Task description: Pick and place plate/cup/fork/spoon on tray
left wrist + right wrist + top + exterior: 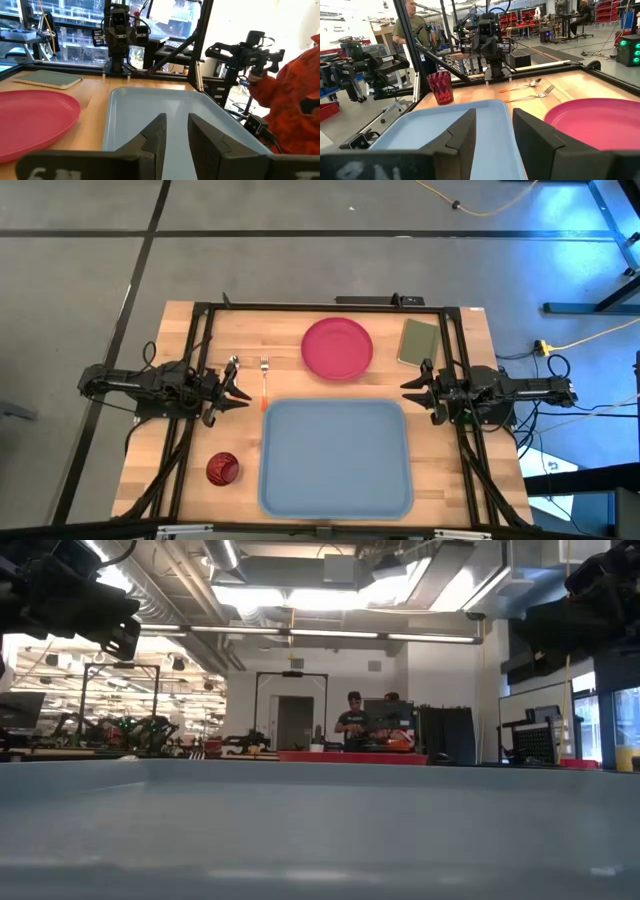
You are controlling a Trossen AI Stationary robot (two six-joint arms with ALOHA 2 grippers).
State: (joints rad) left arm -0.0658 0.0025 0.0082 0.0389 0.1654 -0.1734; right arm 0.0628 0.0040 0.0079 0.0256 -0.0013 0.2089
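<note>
**High view: nothing on the tray yet**

High view: my left hand point(240, 392) and right hand point(408, 387) flank the bare tray point(335, 455); plate point(337, 347), fork point(264, 380), spoon point(233, 366) and cup point(222, 469) lie on the desk point(470, 340).

Wrist views: both hands' fingers stand apart, holding nothing, I judge ready for a first pick.

light: bright ceiling strip lights point(300, 595) | glare: blown-out windows | blur: large light blue-grey rectangular plastic tray point(320, 830) nearest, out of focus
</note>
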